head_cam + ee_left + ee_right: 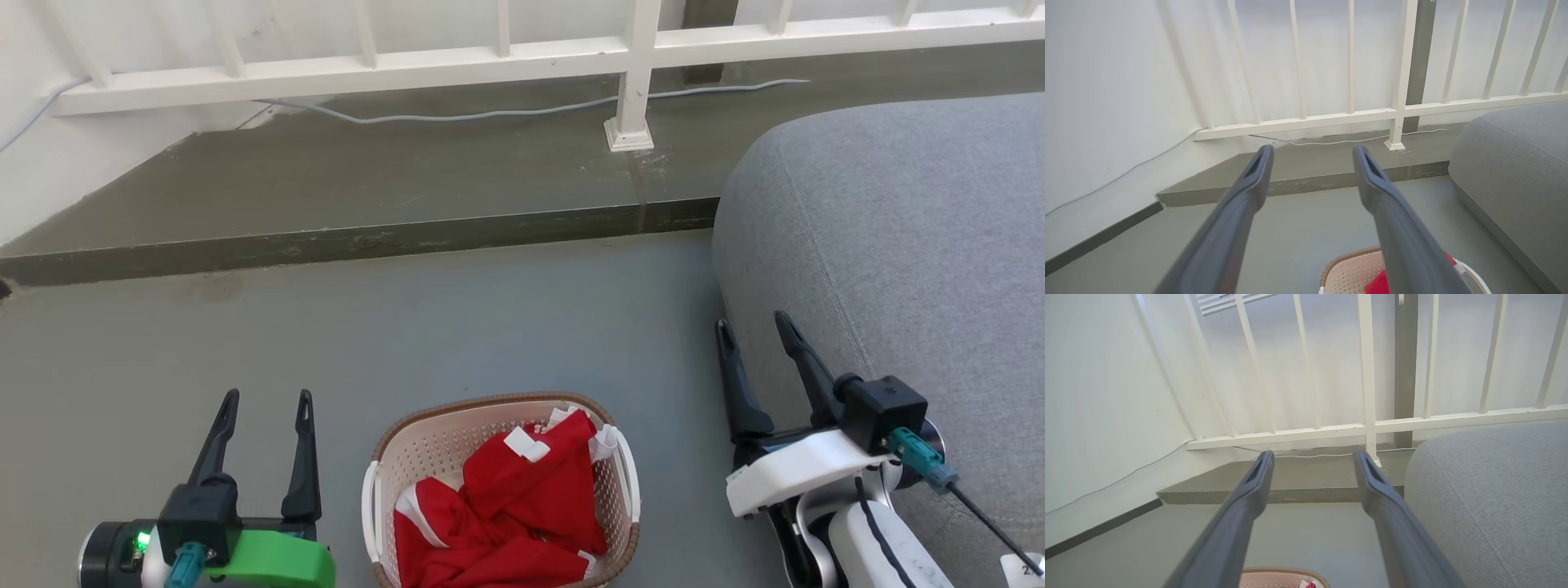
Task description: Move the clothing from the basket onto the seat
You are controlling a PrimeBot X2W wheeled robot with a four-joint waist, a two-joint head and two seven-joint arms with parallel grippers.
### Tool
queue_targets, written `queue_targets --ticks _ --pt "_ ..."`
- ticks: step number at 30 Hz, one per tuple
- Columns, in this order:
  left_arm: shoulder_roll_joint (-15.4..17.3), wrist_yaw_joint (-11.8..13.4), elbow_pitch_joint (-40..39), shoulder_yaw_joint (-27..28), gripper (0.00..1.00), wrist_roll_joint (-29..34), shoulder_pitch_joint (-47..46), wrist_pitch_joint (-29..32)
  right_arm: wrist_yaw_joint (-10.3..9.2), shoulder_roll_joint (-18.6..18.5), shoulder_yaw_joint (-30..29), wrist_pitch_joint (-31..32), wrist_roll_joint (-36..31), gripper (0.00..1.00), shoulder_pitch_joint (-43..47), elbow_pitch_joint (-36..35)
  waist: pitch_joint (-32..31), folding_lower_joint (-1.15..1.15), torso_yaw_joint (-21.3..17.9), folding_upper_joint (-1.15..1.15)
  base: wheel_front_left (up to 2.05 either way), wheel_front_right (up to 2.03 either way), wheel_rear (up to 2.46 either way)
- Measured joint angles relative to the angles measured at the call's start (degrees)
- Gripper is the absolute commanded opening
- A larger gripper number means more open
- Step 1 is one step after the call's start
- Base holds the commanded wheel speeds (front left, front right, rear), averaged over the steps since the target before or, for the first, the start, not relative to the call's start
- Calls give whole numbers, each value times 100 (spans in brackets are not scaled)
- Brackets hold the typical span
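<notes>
Crumpled in a heap, the clothing (522, 506) lies inside the basket (424, 457), which stands on the grey floor (490, 327) near the seat (898, 245). The left gripper (269, 394) hangs just left of the basket, jaws spread wide and empty. The right gripper (751, 318) hangs at the seat's near edge, jaws likewise wide, holding nothing. A white railing (637, 57) stands beyond on a raised step.
</notes>
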Motion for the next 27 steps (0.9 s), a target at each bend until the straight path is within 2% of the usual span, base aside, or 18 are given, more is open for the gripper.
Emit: queue_targets --ticks 5,27 --pt "-11 38 -19 1 100 202 39 -82 -43 -14 66 -96 -327 100 0 -46 -21 0 -2 0 0 0 0" --pt "-18 37 90 85 100 180 91 -82 -51 -15 57 -100 -327 100 1 -71 -35 0 -14 0 0 0 0"
